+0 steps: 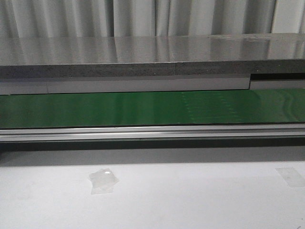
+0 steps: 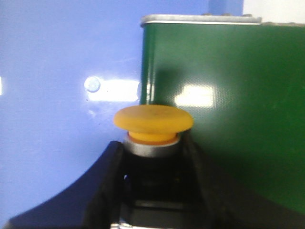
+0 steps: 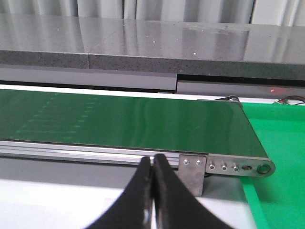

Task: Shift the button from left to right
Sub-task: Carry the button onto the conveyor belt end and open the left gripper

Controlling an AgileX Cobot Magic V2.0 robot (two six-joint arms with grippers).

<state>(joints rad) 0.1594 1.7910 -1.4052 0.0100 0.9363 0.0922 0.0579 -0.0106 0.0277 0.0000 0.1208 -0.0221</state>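
Beside green belt (image 2: 228,95): left jaws pinching button (image 2: 153,121); right jaws pressed together.

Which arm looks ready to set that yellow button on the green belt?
The left. Its pincer is shut on the button, at the end of the green belt. The right pincer is shut and holds nothing.

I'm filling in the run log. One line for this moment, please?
left claw: shut on button, at green belt end | right claw: shut, empty | front view: no arms
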